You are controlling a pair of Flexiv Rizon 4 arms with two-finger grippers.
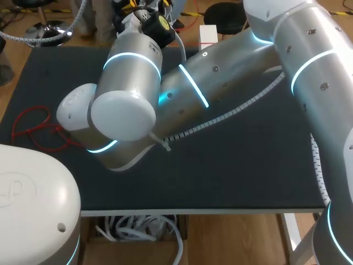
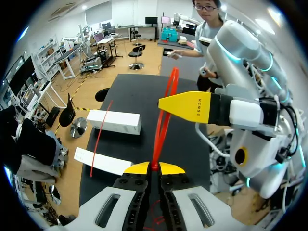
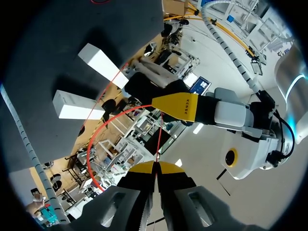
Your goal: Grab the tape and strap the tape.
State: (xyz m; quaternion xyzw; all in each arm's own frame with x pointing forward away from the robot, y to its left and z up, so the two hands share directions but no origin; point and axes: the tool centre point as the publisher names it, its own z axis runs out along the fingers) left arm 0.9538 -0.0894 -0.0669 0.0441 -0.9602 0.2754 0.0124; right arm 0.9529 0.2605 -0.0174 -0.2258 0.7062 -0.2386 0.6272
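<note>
Your left claw (image 2: 154, 168) and right claw (image 3: 156, 167) are both pinching the tape (image 2: 160, 134), a thin, glossy red strap bowing into a narrow loop.

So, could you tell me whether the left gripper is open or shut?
Shut: the left gripper has its yellow fingertips pressed together on the red tape.

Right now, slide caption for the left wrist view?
Left gripper shut on the red tape, whose loop rises ahead above the black table beside two white boxes.
</note>
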